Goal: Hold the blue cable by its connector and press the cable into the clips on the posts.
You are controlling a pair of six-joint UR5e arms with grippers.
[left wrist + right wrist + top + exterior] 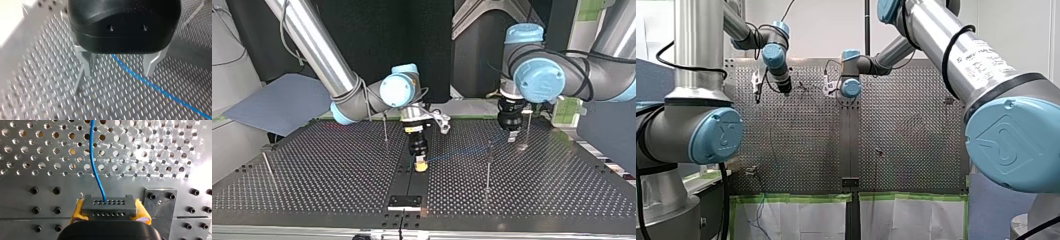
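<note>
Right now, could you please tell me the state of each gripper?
Left gripper: open, blue cable between its fingers.
Right gripper: shut on the connector.

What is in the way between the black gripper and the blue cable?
Nothing visible. The blue cable passes right between the open fingers of my left gripper, with nothing between them and it.

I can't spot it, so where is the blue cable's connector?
In the right wrist view, the connector sits between my right gripper's yellow pads, the blue cable running ahead from it.
</note>
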